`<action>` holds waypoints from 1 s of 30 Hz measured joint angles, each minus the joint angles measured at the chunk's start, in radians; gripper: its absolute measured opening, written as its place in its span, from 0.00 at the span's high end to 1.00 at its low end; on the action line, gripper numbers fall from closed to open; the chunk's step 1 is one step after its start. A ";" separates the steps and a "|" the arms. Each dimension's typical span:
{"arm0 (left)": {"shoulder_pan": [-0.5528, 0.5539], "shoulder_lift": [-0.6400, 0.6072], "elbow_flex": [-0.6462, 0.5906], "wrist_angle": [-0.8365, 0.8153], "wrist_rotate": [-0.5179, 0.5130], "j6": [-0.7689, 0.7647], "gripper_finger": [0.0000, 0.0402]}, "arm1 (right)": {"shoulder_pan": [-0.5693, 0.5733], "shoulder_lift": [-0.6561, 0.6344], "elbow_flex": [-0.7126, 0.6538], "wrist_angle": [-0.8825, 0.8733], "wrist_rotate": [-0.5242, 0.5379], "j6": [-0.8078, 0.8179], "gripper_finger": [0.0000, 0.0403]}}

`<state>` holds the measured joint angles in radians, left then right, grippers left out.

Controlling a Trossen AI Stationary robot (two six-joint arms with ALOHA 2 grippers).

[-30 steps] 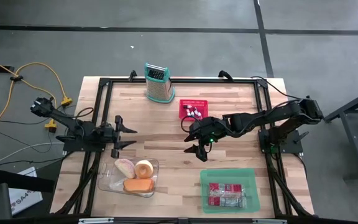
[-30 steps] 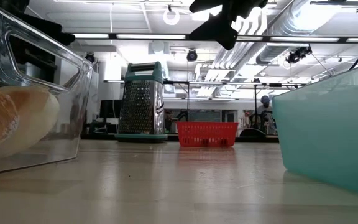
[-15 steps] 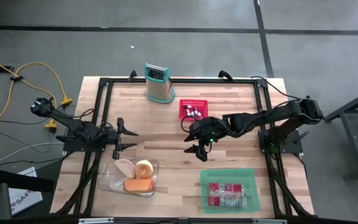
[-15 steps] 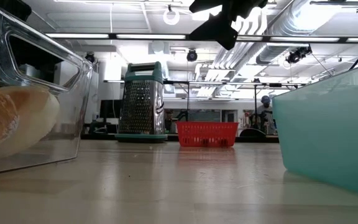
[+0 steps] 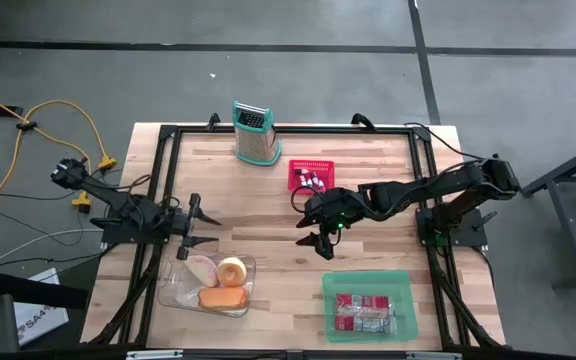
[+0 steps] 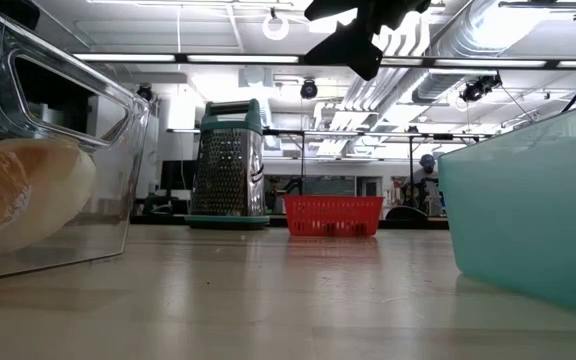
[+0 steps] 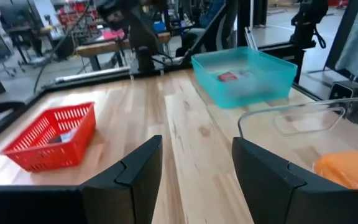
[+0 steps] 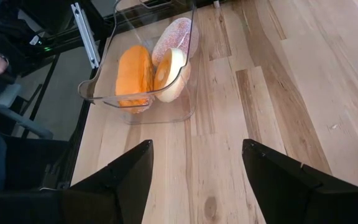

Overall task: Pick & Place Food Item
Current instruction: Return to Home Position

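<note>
A clear container (image 5: pixel 173 292) near the table's front left holds an orange bun (image 5: pixel 223 298), a bagel (image 5: pixel 232 270) and a pinkish sugared donut (image 5: pixel 201 268); they also show in the right wrist view as bun (image 8: pixel 134 74), bagel (image 8: pixel 169 71) and donut (image 8: pixel 176 37). My left gripper (image 5: pixel 213 227) stands open just beyond the container's far side, level, with nothing between its fingers (image 7: pixel 135 180). My right gripper (image 5: pixel 316 238) hangs open above the table's middle, pointing slantwise down toward the container, also empty (image 8: pixel 197 149). It shows at the top of the low view (image 6: pixel 353 45).
A teal bin (image 5: pixel 404 300) with a red packet (image 5: pixel 363 312) stands at the front right. A red basket (image 5: pixel 311 177) and a metal grater (image 5: pixel 254 133) stand toward the far edge. Bare wood lies between the container and the bin.
My left gripper has tipped a little and shifted slightly toward the table's near edge, closer to the container, still open. My right gripper has kept still.
</note>
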<state>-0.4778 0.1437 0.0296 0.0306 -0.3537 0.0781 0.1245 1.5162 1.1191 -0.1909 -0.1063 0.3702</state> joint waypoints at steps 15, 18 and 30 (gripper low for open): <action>0.138 -0.068 -0.001 -0.051 0.175 0.092 0.53 | 0.000 0.000 0.000 0.000 0.000 0.000 0.41; 0.189 -0.061 -0.001 -0.056 0.204 0.052 0.53 | 0.000 0.000 0.000 0.000 0.000 0.000 0.41; 0.380 0.031 -0.001 -0.064 0.250 -0.097 0.53 | 0.000 0.000 0.000 0.000 0.000 0.000 0.41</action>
<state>-0.0979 0.1746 0.0288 -0.0332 -0.1036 -0.0194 0.1244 1.5162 1.1191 -0.1909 -0.1064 0.3700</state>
